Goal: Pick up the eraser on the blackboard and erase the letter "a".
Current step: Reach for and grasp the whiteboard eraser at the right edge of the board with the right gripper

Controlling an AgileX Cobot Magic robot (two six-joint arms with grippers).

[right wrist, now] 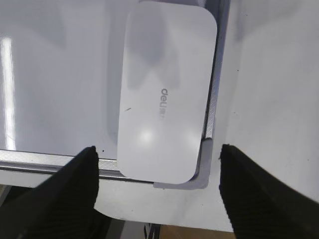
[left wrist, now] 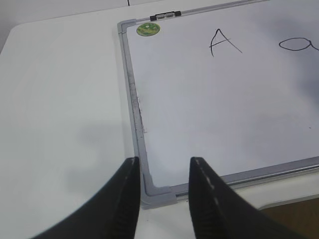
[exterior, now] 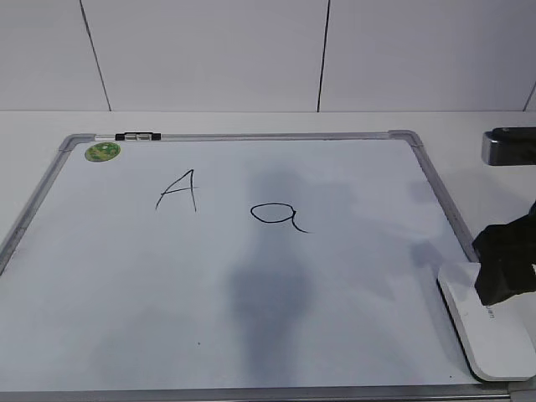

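The blackboard [exterior: 251, 301], a white board in a grey frame with a green sticker [exterior: 102, 152], lies flat on the table. The letter "a" [exterior: 278, 216] sits near its middle, right of a capital "A" [exterior: 177, 191]. The white eraser [exterior: 490, 335] lies on the board's near right corner, also in the right wrist view [right wrist: 167, 94]. My right gripper [right wrist: 157, 164] is open wide above the eraser's near end, apart from it. My left gripper [left wrist: 162, 167] is open and empty above the board's near left corner [left wrist: 159, 191].
A small black-and-silver clip [exterior: 138, 136] sits on the far frame edge. The table's front edge runs just below the board in both wrist views, with floor showing beyond it [right wrist: 199, 231]. A white wall stands behind the table.
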